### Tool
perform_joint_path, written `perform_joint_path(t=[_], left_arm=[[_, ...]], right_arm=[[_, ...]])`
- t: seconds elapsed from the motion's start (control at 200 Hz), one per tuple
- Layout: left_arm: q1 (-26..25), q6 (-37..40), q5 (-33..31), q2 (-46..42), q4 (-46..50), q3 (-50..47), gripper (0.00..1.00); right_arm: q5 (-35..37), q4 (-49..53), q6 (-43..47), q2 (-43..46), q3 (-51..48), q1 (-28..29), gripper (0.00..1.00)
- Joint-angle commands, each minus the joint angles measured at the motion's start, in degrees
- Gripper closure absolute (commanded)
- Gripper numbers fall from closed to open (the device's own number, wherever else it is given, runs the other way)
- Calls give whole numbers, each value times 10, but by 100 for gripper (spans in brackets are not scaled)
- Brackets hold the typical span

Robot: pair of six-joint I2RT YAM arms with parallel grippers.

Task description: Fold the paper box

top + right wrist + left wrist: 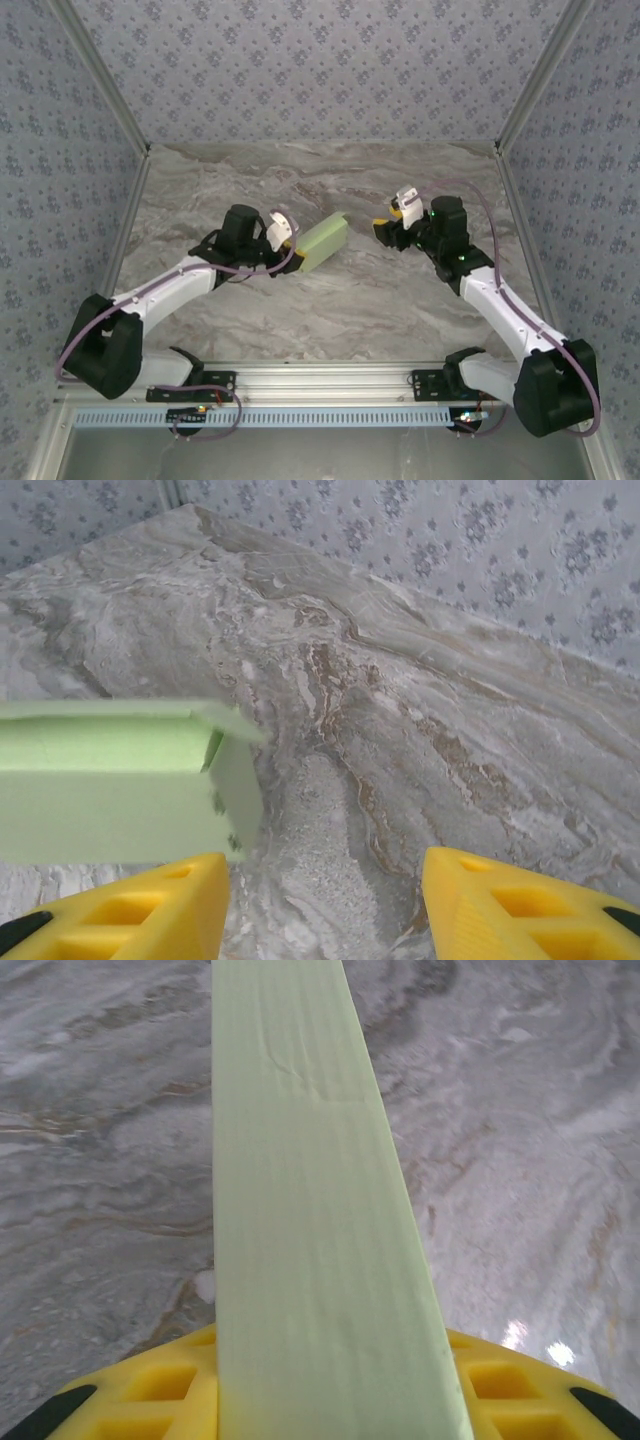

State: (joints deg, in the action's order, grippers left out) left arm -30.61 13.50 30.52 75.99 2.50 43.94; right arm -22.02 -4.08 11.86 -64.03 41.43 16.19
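Observation:
The paper box [322, 241] is a pale green, long rectangular box held just above the marble table, pointing up and to the right. My left gripper [285, 235] is shut on its near end. In the left wrist view the paper box [310, 1210] runs straight out from between the yellow fingers [160, 1390] of my left gripper [330, 1395]. My right gripper [395, 215] stands open a short way right of the box's far end, not touching it. In the right wrist view the paper box [110, 780] shows its end flap at the left, and my right gripper [325, 900] has nothing between its fingers.
The marble table [320, 310] is walled by patterned panels at the back and both sides [320, 70]. A metal rail [320, 385] carrying both arm bases runs along the near edge.

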Motion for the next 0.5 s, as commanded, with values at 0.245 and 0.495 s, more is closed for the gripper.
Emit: perform_joint_path(t=[0.245,0.495], left_arm=[[10,180,104,43,70,44,63],[17,228,124,84,106,74,61]], right_arm=[[-214,28,171,-39,3,-13,46],[-241,58,219,-71,7,-1,47]])
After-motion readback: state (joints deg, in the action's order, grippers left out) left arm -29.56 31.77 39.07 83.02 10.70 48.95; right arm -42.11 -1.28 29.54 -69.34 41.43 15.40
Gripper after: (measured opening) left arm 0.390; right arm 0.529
